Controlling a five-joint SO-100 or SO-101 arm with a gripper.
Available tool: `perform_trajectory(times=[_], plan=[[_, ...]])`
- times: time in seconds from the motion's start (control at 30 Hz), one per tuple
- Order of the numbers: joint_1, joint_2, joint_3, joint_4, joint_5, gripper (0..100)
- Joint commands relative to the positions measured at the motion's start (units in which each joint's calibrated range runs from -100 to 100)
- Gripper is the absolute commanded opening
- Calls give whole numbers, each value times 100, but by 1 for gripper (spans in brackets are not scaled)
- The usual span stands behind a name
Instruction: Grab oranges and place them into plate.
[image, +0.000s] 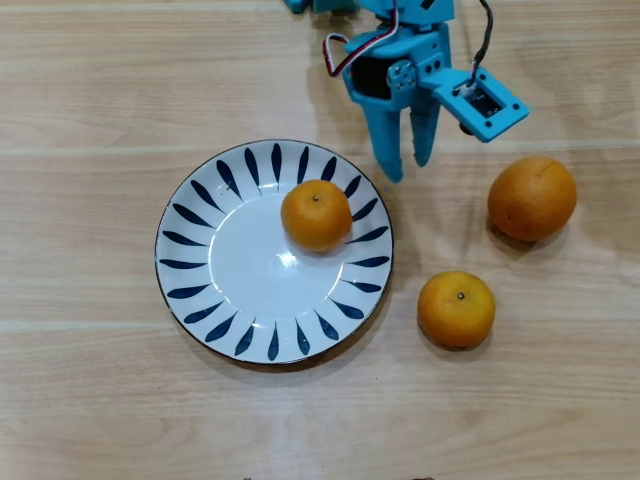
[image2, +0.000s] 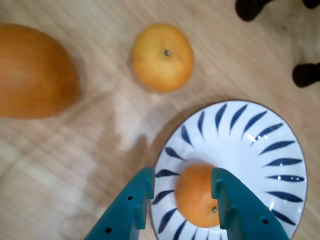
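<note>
The white plate (image: 215, 290) with dark blue leaf strokes lies at the centre-left of the overhead view. One small orange (image: 316, 214) rests on its upper right part. My blue gripper (image: 408, 168) hangs open just past the plate's upper right rim, holding nothing. A larger orange (image: 532, 197) and a smaller orange (image: 456, 309) lie on the wood to the right of the plate. In the wrist view the gripper (image2: 182, 175) frames the plated orange (image2: 197, 197) on the plate (image2: 260, 150). The smaller orange (image2: 162, 57) and the larger orange (image2: 35, 70) lie beyond.
Everything sits on a light wooden tabletop (image: 100, 80). Three black rounded objects (image2: 250, 7) (image2: 306, 74) stand at the top right of the wrist view. The arm's body and cables (image: 400, 40) enter from the top of the overhead view.
</note>
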Motion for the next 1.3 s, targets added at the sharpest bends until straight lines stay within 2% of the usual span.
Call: perform_trajectory(times=[0.0, 0.13, 0.3, 0.43, 0.63, 0.8, 1.27], plan=[[-647, 259, -1399, 861, -400, 13], [-1179, 597, -2014, 1196, -813, 13], [-1622, 969, -2087, 818, -1085, 15], [-1792, 1307, -1462, -583, -1121, 23], [-1937, 1273, 249, -2844, -1268, 24], [-2050, 1282, 1426, -4013, -1550, 29], [-2413, 1350, 1680, -4167, -2036, 30]])
